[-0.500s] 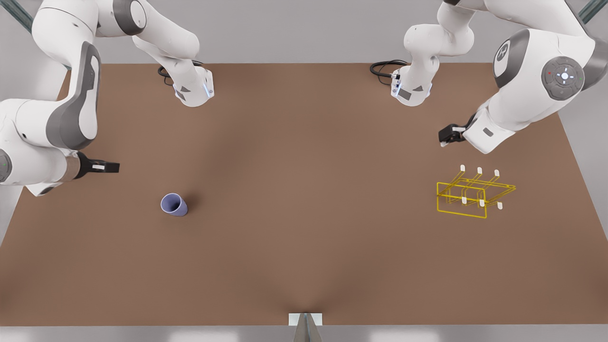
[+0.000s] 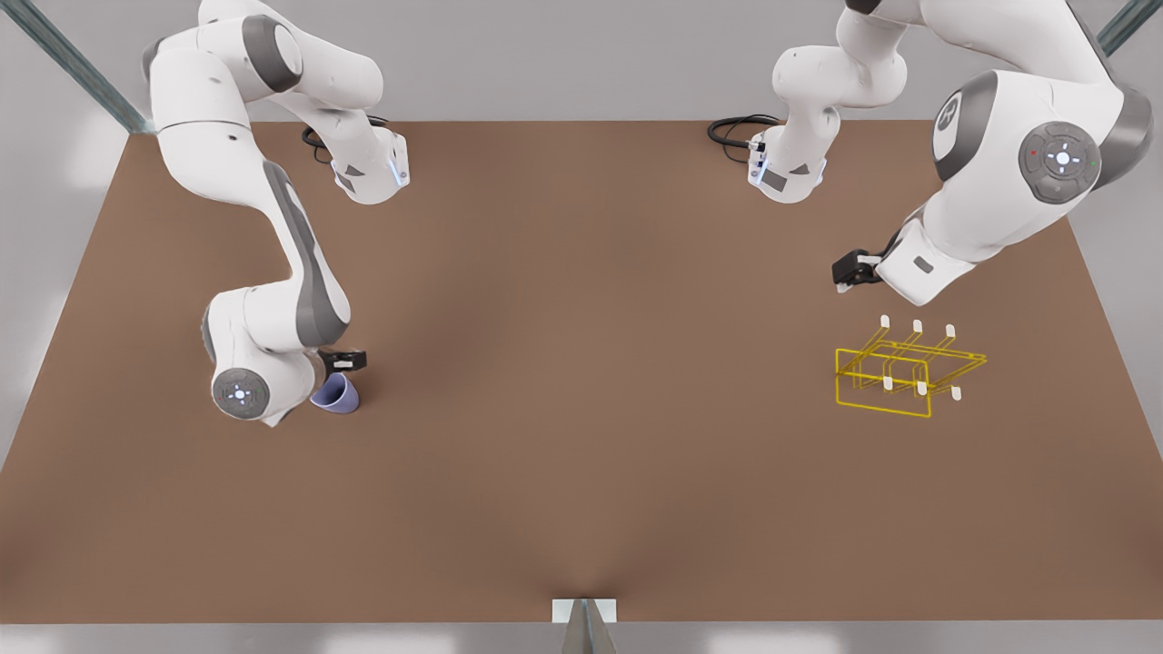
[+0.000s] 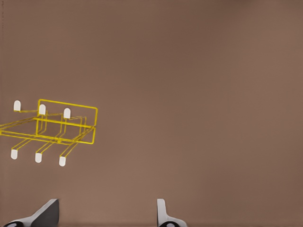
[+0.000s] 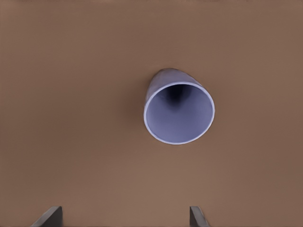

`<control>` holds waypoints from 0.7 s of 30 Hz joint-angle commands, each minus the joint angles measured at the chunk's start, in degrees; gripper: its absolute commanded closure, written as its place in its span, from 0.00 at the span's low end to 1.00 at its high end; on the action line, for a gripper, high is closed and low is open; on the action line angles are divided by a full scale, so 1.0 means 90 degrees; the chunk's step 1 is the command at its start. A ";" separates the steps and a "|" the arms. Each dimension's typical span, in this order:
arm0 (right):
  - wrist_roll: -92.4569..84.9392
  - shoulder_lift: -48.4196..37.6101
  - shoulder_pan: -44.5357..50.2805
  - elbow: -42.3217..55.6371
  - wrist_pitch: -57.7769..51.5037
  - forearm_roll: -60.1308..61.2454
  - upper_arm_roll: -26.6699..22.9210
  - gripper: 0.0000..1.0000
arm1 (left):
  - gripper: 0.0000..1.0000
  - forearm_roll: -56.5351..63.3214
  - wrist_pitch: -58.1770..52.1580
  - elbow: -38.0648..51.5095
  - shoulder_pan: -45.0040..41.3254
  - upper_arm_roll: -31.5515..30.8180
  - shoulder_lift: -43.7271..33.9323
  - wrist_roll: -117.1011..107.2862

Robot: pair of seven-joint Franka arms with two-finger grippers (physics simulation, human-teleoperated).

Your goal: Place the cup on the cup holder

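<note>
We see the tabletop (image 2: 581, 454) from high above in the front view. Our left wrist view looks down near the cup holder (image 3: 57, 127), our right wrist view close over the cup (image 4: 179, 111); both also appear in the front view

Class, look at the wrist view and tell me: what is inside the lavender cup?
Nothing is visible inside the cup: only its smooth inner wall, darkening toward the bottom, which shadow obscures. The right claw hangs open above it; the left claw waits open near the cup holder.
</note>
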 commanded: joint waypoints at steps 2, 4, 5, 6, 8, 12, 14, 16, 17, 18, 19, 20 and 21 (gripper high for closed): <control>0.0442 0.0003 -0.0086 -0.0684 0.3099 0.0004 0.0024 0.00 | 0.00 0.0027 -0.0043 0.0000 -0.0004 -0.0003 -0.0006 -0.0024; 0.0139 0.0013 -0.0223 -0.1182 0.3940 0.0004 0.0024 0.00 | 0.00 0.0027 -0.0053 0.0000 -0.0014 -0.0003 -0.0006 -0.0024; 0.0080 0.0013 -0.0223 -0.1280 0.4126 0.0004 0.0024 0.00 | 0.00 0.0027 -0.0053 0.0000 -0.0014 -0.0003 -0.0006 -0.0024; -0.0008 0.0013 -0.0252 -0.1290 0.4126 0.0004 0.0024 0.00 | 0.00 0.0027 -0.0053 0.0000 -0.0014 -0.0003 -0.0006 -0.0024; -0.0017 0.0003 -0.0262 -0.1378 0.4126 0.0004 0.0024 0.00 | 0.00 0.0027 -0.0053 0.0000 -0.0063 -0.0003 -0.0006 -0.0034; -0.0017 0.0003 -0.0272 -0.1534 0.4145 0.0004 0.0015 0.00 | 0.00 0.0027 -0.0063 0.0000 -0.0063 -0.0003 -0.0006 -0.0034; -0.0017 -0.0007 -0.0291 -0.1661 0.4145 0.0004 0.0015 0.00 | 0.00 0.0027 -0.0053 0.0000 -0.0072 -0.0003 -0.0006 -0.0034; -0.0027 -0.0026 -0.0389 -0.2002 0.4466 -0.0055 0.0015 0.00 | 0.00 0.0027 -0.0063 0.0000 -0.0072 -0.0003 -0.0006 -0.0034; -0.0027 -0.0016 -0.0389 -0.2071 0.4555 -0.0065 0.0005 0.00 | 0.00 0.0027 -0.0063 0.0000 -0.0072 -0.0003 -0.0006 -0.0034; -0.0027 -0.0007 -0.0399 -0.2071 0.4555 -0.0074 0.0005 0.00 | 0.00 0.0027 -0.0111 0.0000 -0.0072 -0.0003 -0.0006 -0.0044; -0.0027 -0.0007 -0.0399 -0.2061 0.4546 -0.0074 0.0005 0.12 | 0.00 0.0027 -0.0131 0.0000 -0.0072 -0.0003 -0.0006 -0.0044; -0.0037 0.0003 -0.0399 -0.2051 0.4487 -0.0074 0.0005 0.31 | 0.00 0.0027 -0.0141 0.0000 -0.0072 -0.0003 -0.0006 -0.0044; -0.0027 0.0003 -0.0389 -0.2022 0.4321 -0.0074 0.0005 0.45 | 0.00 0.0027 -0.0141 0.0000 -0.0072 -0.0003 0.0003 -0.0044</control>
